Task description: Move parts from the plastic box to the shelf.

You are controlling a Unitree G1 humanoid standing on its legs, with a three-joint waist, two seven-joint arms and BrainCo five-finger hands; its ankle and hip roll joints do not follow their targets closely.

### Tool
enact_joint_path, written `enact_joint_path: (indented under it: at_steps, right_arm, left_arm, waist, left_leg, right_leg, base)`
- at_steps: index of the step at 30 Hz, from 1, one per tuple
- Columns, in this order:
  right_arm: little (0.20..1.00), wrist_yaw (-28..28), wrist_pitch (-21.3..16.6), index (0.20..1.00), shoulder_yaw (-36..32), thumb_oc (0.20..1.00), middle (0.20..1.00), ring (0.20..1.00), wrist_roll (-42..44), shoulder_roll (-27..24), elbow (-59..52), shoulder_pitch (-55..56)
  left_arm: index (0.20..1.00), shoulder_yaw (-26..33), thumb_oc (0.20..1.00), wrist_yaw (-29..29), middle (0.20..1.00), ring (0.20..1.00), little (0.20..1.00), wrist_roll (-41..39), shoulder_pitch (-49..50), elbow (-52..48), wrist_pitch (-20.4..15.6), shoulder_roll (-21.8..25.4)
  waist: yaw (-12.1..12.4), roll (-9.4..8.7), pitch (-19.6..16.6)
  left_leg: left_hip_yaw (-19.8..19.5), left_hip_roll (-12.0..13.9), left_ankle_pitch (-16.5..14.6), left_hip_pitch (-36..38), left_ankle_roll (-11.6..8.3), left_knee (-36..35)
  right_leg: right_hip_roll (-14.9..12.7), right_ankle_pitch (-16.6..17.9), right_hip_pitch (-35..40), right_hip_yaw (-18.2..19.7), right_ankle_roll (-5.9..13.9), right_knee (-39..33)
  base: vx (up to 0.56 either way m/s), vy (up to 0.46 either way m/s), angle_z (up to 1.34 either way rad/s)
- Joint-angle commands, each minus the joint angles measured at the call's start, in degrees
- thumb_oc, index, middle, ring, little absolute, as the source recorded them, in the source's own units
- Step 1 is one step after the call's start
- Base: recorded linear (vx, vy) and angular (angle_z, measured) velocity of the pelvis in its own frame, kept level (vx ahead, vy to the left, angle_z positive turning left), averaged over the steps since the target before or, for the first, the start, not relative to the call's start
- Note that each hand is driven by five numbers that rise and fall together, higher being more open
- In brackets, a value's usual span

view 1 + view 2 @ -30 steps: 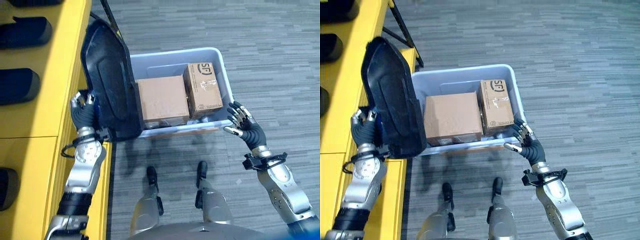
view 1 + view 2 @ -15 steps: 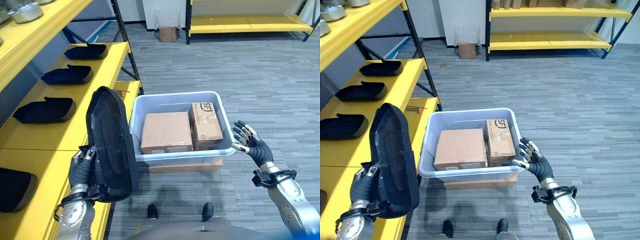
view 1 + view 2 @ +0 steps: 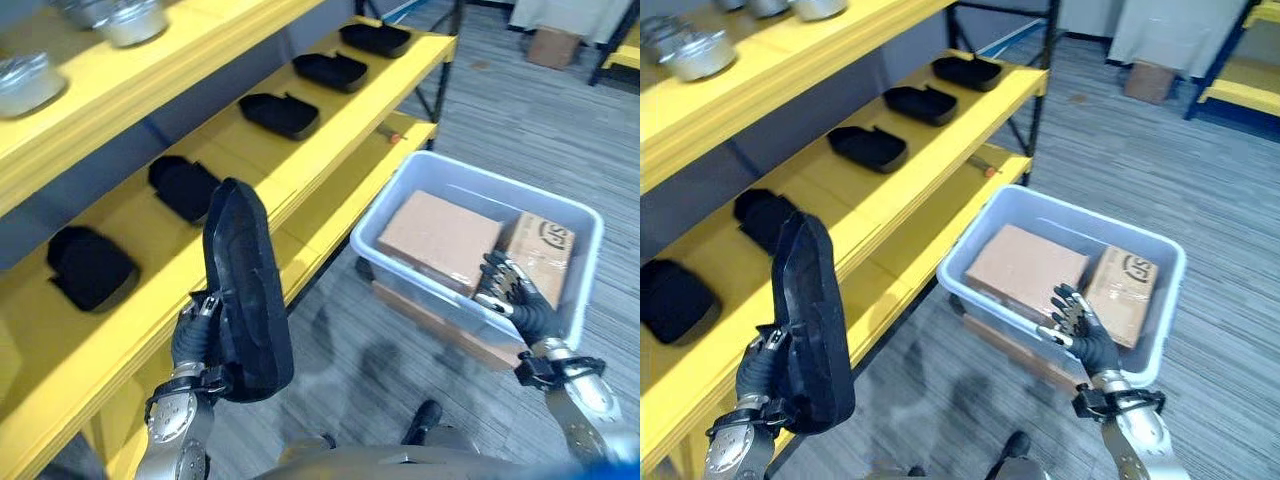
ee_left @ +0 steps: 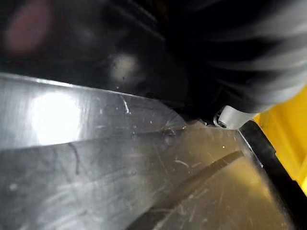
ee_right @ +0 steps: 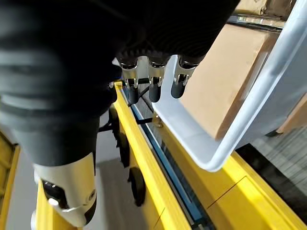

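Left eye view: the left hand grips a long black moulded part, fingers curled round its lower edge, the part standing upright on end just in front of the yellow shelf; the left wrist view shows a dark glossy surface hard against the hand, which fits that hold. The right hand hangs with fingers relaxed and spread, holding nothing, above the near rim of the plastic box, which sits on a brown cardboard box beside the shelf and holds two cardboard cartons.

The step in hand, as I judge it, is setting the held part down on the shelf; along that level lies a row of like black parts, each flat with gaps between, and the nearest of them sits just behind the held one. To do it well the part should be tipped from upright to flat before it is lowered, so it matches its neighbours; it should be aimed at a bare stretch of yellow board beside the nearest black part, not onto it; the tall top end must pass under the upper shelf board without catching; the fingers should let go only once the part rests along its length, since a part released on its edge would likely topple toward the floor.
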Motion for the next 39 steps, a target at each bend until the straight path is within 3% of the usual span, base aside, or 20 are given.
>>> enact_joint_path:
  at_steps: [1, 9, 12, 13, 14, 15, 17, 21, 23, 25, 27, 29, 30, 31, 33, 34, 35, 37, 38, 39]
  right_arm:
    - [1.0, -0.78, -3.32, 1.0, 0.91, 1.0, 1.0, 1.0, -1.01, -0.55, 0.24, -5.28]
    - [1.0, -0.47, -2.25, 1.0, 2.88, 1.0, 1.0, 1.0, -1.73, 1.21, 1.47, -6.79]
    - [1.0, -0.72, -2.08, 1.0, 2.35, 1.0, 1.0, 1.0, -2.2, 2.12, 1.68, -6.71]
    - [1.0, -0.98, -2.09, 1.0, 2.16, 1.0, 1.0, 1.0, -2.48, 3.61, 1.85, -6.28]
    - [1.0, -0.97, -2.09, 1.0, 2.18, 1.0, 1.0, 1.0, -2.49, 3.64, 1.84, -6.29]
    - [1.0, -0.75, -2.07, 1.0, 2.31, 1.0, 1.0, 1.0, -2.46, 4.34, 2.12, -6.07]
    - [1.0, 0.44, -1.59, 1.0, 2.31, 1.0, 1.0, 1.0, -1.89, 4.4, 1.39, -4.79]
    - [1.0, 2.31, -1.4, 1.0, 0.61, 1.0, 1.0, 1.0, -0.33, 2.67, 0.68, -1.01]
    - [1.0, 2.46, -1.53, 1.0, 0.85, 1.0, 1.0, 1.0, 0.19, 2.44, 0.81, -1.07]
    - [1.0, 2.83, -1.34, 1.0, 1.4, 1.0, 1.0, 1.0, 0.0, 2.25, 0.69, -1.16]
    - [1.0, 2.68, -1.34, 1.0, 1.7, 1.0, 1.0, 1.0, -0.08, 2.04, 1.19, -1.47]
    - [1.0, 3.17, -1.03, 1.0, 1.82, 1.0, 1.0, 1.0, 0.7, 0.9, 1.18, -1.8]
    - [1.0, 2.83, -1.15, 1.0, 1.4, 1.0, 1.0, 1.0, 0.82, -0.32, 1.53, -1.96]
    - [1.0, 2.02, -1.5, 1.0, 1.04, 1.0, 1.0, 1.0, 0.73, -1.29, 1.96, -2.94]
    - [1.0, 1.25, -1.58, 1.0, 0.4, 1.0, 1.0, 1.0, 0.94, -1.43, 1.87, -3.4]
    - [1.0, 0.64, -1.51, 1.0, -0.13, 1.0, 1.0, 1.0, 1.78, -0.67, 2.1, -2.81]
    - [1.0, 0.07, -1.88, 1.0, -0.86, 1.0, 1.0, 1.0, 2.12, -0.13, 2.08, -1.77]
    - [1.0, -0.68, -2.24, 1.0, -1.26, 1.0, 1.0, 1.0, 2.02, -0.39, 2.09, -1.42]
    - [1.0, -1.95, -2.8, 1.0, -1.67, 1.0, 1.0, 1.0, 1.33, -0.87, 2.56, -1.96]
    - [1.0, -1.91, -2.89, 1.0, -2.56, 1.0, 1.0, 1.0, 0.6, 0.13, 2.02, -1.79]
  left_arm:
    - [0.2, 4.69, 0.2, 0.99, 0.2, 0.2, 0.2, 2.33, -0.93, -5.12, -4.09, 3.04]
    - [0.2, 6.59, 0.2, 1.0, 0.2, 0.2, 0.2, 2.67, 0.52, -5.79, -3.98, 4.0]
    - [0.2, 6.43, 0.2, 0.8, 0.2, 0.2, 0.2, 3.57, -0.29, -6.02, -3.71, 5.51]
    - [0.2, 6.36, 0.2, 0.81, 0.2, 0.2, 0.2, 4.94, -1.07, -5.88, -3.65, 6.96]
    - [0.2, 6.38, 0.2, 0.81, 0.2, 0.2, 0.2, 4.95, -1.1, -5.83, -3.67, 6.98]
    - [0.2, 5.18, 0.2, 0.68, 0.2, 0.2, 0.2, 5.68, -2.12, -5.04, -3.97, 8.4]
    - [0.2, 4.11, 0.2, -0.23, 0.2, 0.2, 0.2, 6.2, -2.17, -3.87, -3.81, 9.04]
    - [0.2, 3.13, 0.2, -2.41, 0.2, 0.2, 0.2, 7.18, -1.16, -3.61, -3.42, 8.45]
    - [0.2, 3.56, 0.2, -2.2, 0.2, 0.2, 0.2, 6.74, -0.69, -3.65, -3.78, 8.06]
    - [0.2, 4.23, 0.2, -1.78, 0.2, 0.2, 0.2, 6.82, 0.15, -3.57, -4.05, 7.17]
    - [0.2, 4.13, 0.2, -1.67, 0.2, 0.2, 0.2, 6.67, 0.36, -3.7, -4.25, 6.87]
    - [0.2, 4.96, 0.2, -1.84, 0.2, 0.2, 0.2, 6.32, 2.14, -4.7, -4.57, 5.97]
    - [0.2, 4.21, 0.2, -2.04, 0.2, 0.2, 0.2, 5.62, 1.76, -4.55, -4.44, 5.71]
    - [0.2, 3.5, 0.2, -1.78, 0.2, 0.2, 0.2, 5.23, 0.26, -4.16, -4.4, 5.87]
    - [0.2, 3.63, 0.2, -1.75, 0.2, 0.2, 0.2, 4.97, -0.11, -4.34, -4.22, 5.83]
    - [0.2, 3.73, 0.2, -1.58, 0.2, 0.2, 0.2, 4.82, 0.14, -4.74, -4.18, 5.59]
    - [0.2, 3.49, 0.2, -0.42, 0.2, 0.2, 0.2, 3.95, -0.2, -4.93, -3.97, 5.2]
    - [0.2, 3.28, 0.2, 0.36, 0.2, 0.2, 0.2, 3.5, -0.72, -4.86, -3.88, 5.08]
    - [0.2, 2.48, 0.2, 0.62, 0.2, 0.2, 0.2, 3.27, -2.1, -4.51, -3.81, 5.37]
    - [0.2, 2.33, 0.2, -0.32, 0.2, 0.2, 0.2, 3.59, -2.79, -4.23, -3.99, 5.87]
  waist:
    - [0.17, -2.14, -1.03]
    - [3.85, -4.38, -0.18]
    - [4.07, -5.08, 0.53]
    - [3.2, -5.09, 1.09]
    - [3.27, -5.14, 1.09]
    - [0.85, -5.69, 1.64]
    - [-1.04, -5.81, 1.74]
    - [-3.99, -7.68, 0.51]
    - [-3.61, -8.53, -0.04]
    - [-2.37, -9.1, -0.44]
    - [-2.4, -9.11, -0.68]
    - [-1.15, -9.09, -0.51]
    - [-0.85, -9.13, 0.99]
    - [-1.18, -8.99, 2.27]
    - [-1.98, -9.35, 2.33]
    - [-2.34, -9.39, 1.76]
    - [-3.48, -8.62, 1.68]
    - [-4.59, -6.64, 1.71]
    - [-4.96, -4.77, 2.59]
    - [-5.4, -2.62, 1.81]
  left_leg:
    - [-2.88, 1.11, 4.36, -2.03, -0.51, -2.37]
    - [-7.19, -4.22, 2.69, -3.48, 2.97, -2.54]
    - [-9.19, -6.28, 2.28, -4.45, 4.18, -1.72]
    - [-11.04, -7.35, 2.61, -4.2, 5.32, -2.83]
    - [-10.95, -7.36, 2.6, -4.18, 5.33, -2.87]
    - [-12.33, -8.32, 4.19, -5.11, 6.05, -2.86]
    - [-14.25, -8.43, 5.35, -5.2, 6.35, -2.99]
    - [-18.54, -10.93, 7.37, -5.86, 6.75, -3.23]
    - [-18.62, -11.2, 7.73, -6.67, 6.57, -3.23]
    - [-18.36, -11.41, 8.22, -7.27, 6.45, -3.23]
    - [-18.23, -11.37, 8.14, -7.51, 6.32, -3.23]
    - [-17.29, -11.77, 7.86, -8.21, 6.2, -1.72]
    - [-16.75, -13.8, 6.07, -11.28, 5.61, 5.0]
    - [-15.02, -13.92, 3.4, -13.19, 4.8, 9.63]
    - [-10.29, -9.44, 0.25, -11.88, 4.79, 11.54]
    - [-9.25, -4.74, 1.07, -10.43, 4.64, 11.21]
    - [-8.02, 3.49, 5.37, -9.06, 3.2, 8.99]
    - [-6.21, 10.71, 12.68, -7.95, 0.19, 3.09]
    - [-3.83, 15.34, 18.64, -8.09, -2.71, -1.55]
    - [-0.78, 15.74, 15.16, -7.51, -4.96, -3.23]
  right_leg:
    - [0.6, -3.87, 3.96, 5.31, 5.18, -1.75]
    - [-4.54, 2.0, 5.47, 4.46, 9.46, -2.95]
    - [-6.63, 4.5, 5.68, 4.87, 11.08, -2.82]
    - [-7.77, 3.99, 4.51, 7.76, 11.33, 1.33]
    - [-7.86, 3.8, 4.32, 7.91, 11.31, 1.64]
    - [-4.01, 3.61, 0.63, 19.46, 9.45, 1.83]
    - [3.52, -0.32, -1.4, 30.09, 8.21, 3.69]
    - [15.01, -5.1, -0.5, 38.95, 5.03, 4.53]
    - [15.45, -4.58, 1.28, 39.93, 4.42, 0.59]
    - [14.02, -3.75, 2.21, 38.51, 4.67, -1.98]
    - [14.64, -3.5, 2.38, 39.75, 4.75, -2.85]
    - [13.54, -2.31, 3.97, 38.18, 4.57, -6.39]
    - [12.59, -2.23, 3.59, 37.28, 4.12, -6.38]
    - [11.4, -2.17, 2.41, 36.07, 3.87, -5.32]
    - [9.54, -2.08, 1.35, 34.85, 3.94, -4.32]
    - [8.38, -3.17, 0.97, 33.61, 3.76, -3.31]
    - [6.76, -5.24, 0.13, 31.24, 3.85, -0.15]
    - [5.11, -6.76, -2.02, 28.07, 4.33, 3.14]
    - [2.35, -7.99, -3.79, 25.8, 5.52, 7.23]
    - [0.28, -8.18, -4.19, 23.76, 6.95, 9.69]
  base:
    - [-0.03, 0.109, 0.03]
    - [-0.05, 0.227, 0.19]
    - [-0.03, 0.266, 0.6]
    - [-0.01, 0.304, 0.76]
    - [-0.07, 0.335, 1.11]
    - [-0.06, 0.154, 0.87]
    - [0.01, 0.158, 0.7]
    - [0.03, 0.09, 0.91]
    - [-0.05, -0.016, 0.29]
    - [-0.06, -0.033, -0.09]
    - [-0.02, -0.047, -0.02]
    - [-0.06, -0.042, 0.07]
    - [-0.22, 0.035, 0.09]
    - [-0.26, 0.053, 1.0]
    - [-0.14, 0.084, 1.93]
    - [-0.06, 0.175, 1.22]
    - [-0.07, 0.227, 0.91]
    - [-0.1, 0.325, 1.47]
    - [-0.06, 0.576, 1.3]
    - [0.04, 0.659, 0.94]
